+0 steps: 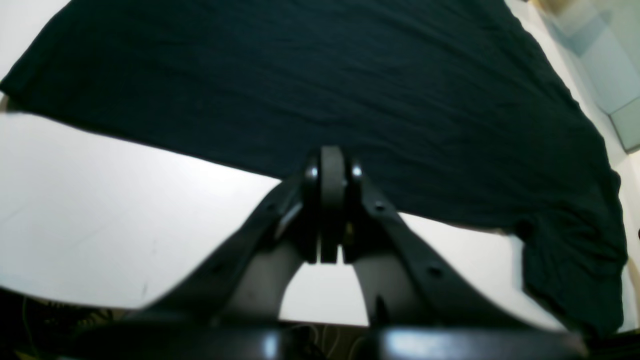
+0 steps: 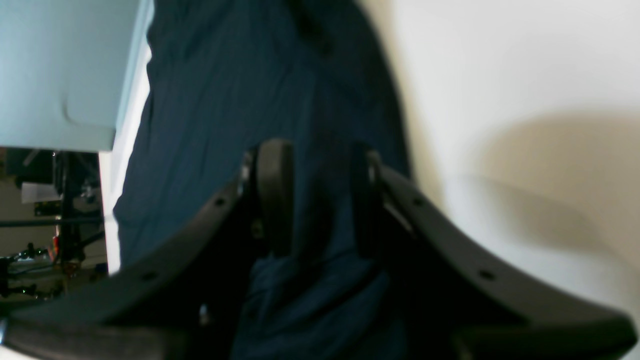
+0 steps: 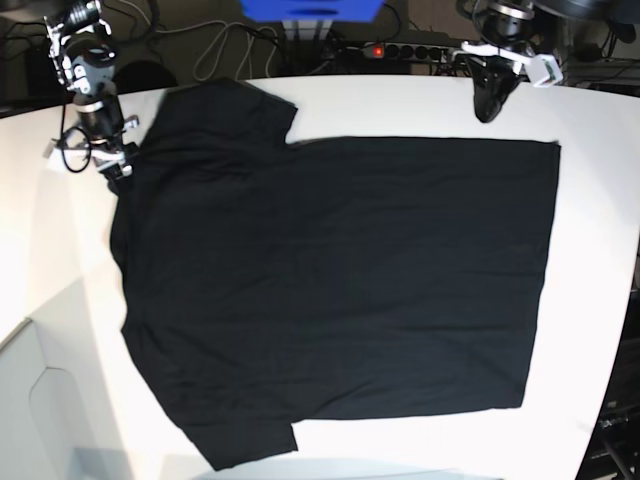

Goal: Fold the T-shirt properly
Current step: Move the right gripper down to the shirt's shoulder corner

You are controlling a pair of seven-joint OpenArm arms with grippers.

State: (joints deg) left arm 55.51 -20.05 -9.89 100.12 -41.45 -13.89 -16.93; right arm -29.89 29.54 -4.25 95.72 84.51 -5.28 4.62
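Left wrist: left gripper (image 1: 332, 172) has its jaws together on nothing, over bare white tabletop (image 1: 100, 200); the large plain black short-sleeved cloth T-shirt (image 1: 350, 85) fills the upper frame, side edge just beyond the tips.

Right wrist: right gripper (image 2: 317, 200) has its jaws apart, shirt cloth lying between and under them; can't tell if they touch it.

Base: shirt spread flat, long axis left–right, sleeves at frame left. Right arm, upper left, sits at the sleeve edge, so it looks nearer.
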